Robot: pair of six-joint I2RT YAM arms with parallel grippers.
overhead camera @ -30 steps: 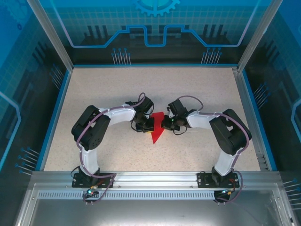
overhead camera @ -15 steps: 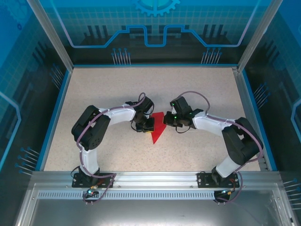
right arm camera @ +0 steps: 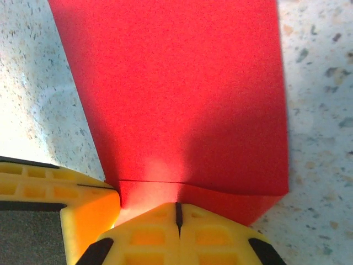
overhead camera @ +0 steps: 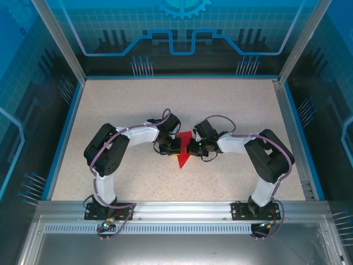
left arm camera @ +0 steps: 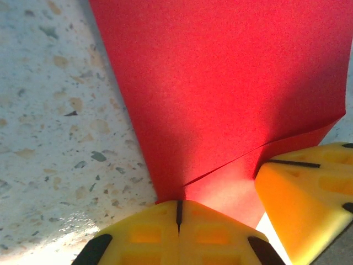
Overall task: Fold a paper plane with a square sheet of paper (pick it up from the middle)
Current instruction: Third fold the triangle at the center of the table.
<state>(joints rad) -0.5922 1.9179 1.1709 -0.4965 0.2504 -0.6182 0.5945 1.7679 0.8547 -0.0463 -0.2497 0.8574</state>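
Paper [overhead camera: 182, 158] looked thin, light and slippery on the tabletop [overhead camera: 110, 110], so you pinned its folded middle under the left tool [left arm camera: 178, 220] and right tool [right arm camera: 177, 220], both pressed together.

Table [overhead camera: 220, 105]: folded sheet of paper [overhead camera: 182, 158] at the centre, pointed end toward the near edge, wide end toward the far edge. Left gripper [overhead camera: 175, 147] touching the sheet from its left side, right gripper [overhead camera: 191, 148] touching it from its right side. The two face each other, with tips just beside one another over the sheet's middle. Arm bases at the near edge, well apart.
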